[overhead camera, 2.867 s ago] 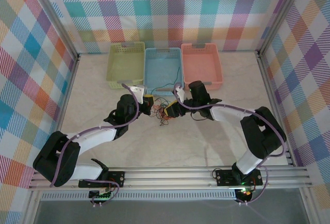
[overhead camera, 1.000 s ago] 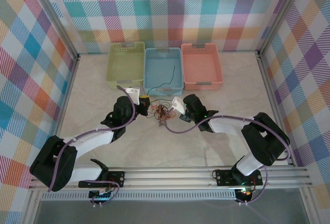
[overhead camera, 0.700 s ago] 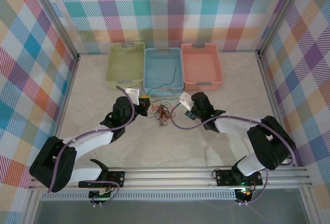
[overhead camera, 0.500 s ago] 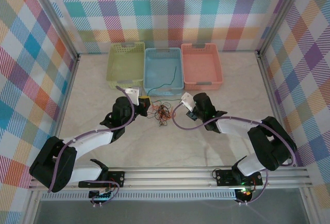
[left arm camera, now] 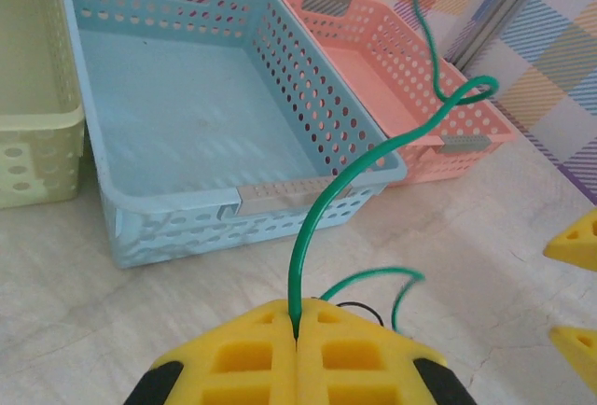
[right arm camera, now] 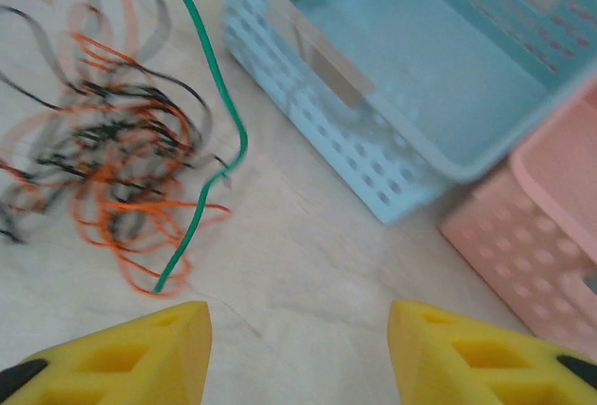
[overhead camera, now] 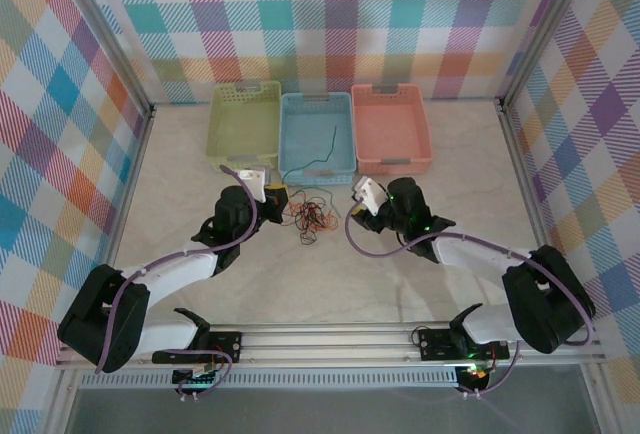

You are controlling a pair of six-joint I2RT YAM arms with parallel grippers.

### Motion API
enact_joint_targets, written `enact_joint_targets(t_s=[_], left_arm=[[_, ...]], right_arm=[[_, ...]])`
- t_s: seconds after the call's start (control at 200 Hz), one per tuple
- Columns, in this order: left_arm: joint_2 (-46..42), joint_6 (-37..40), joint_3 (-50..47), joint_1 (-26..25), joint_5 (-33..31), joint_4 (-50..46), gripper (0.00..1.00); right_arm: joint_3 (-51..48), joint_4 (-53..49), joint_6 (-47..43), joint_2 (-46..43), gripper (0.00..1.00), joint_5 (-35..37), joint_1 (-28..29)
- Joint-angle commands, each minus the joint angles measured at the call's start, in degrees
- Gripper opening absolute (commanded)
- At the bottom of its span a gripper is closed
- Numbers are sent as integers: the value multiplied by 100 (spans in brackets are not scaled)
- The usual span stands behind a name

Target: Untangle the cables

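The cables (overhead camera: 308,216) lie as a loose tangle of red-orange and black wires on the table between my two grippers; the right wrist view has the tangle (right arm camera: 112,158) at upper left. One green cable (left arm camera: 315,228) rises out of my left gripper (left arm camera: 298,310), whose yellow fingers are shut on it. It arcs up over the blue basket (overhead camera: 316,97), and its other part (right arm camera: 219,106) trails down to the tangle. My left gripper (overhead camera: 279,195) sits just left of the tangle. To the tangle's right, my right gripper (overhead camera: 360,204) stands open and holds nothing (right arm camera: 298,330).
Three baskets stand in a row at the back: yellow-green (overhead camera: 243,87), blue, and pink (overhead camera: 388,89). The blue basket (right arm camera: 401,78) and pink basket (right arm camera: 550,209) lie close ahead of my right gripper. Checked walls enclose the table.
My right gripper has opened and drawn back to the right, away from the tangle. The left gripper stays shut on the green cable in about the same place.
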Motion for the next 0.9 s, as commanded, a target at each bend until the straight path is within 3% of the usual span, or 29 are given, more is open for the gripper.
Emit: enact_joint_targets(t_s=[0.0,0.185,0.31,0.535,0.895], left_arm=[[-92,-227,250,25,186,-128,0],[-377,-472,506,24,5,-897,0],[-423,-622,582,19,224,-1099,0],[-570,-867,616,8,372,-1353,0],[-959,-1033,660,-29,583,-1819,0]], right_arm=[[-63,118,252,-117,54,-1263,76],[-50,436,595,-70,50,-2515,302],[225,298,618,228,49,-2833,637],[773,654,972,1087,54,-2255,1089],[1400,1341,788,2142,63,-1226,1114]])
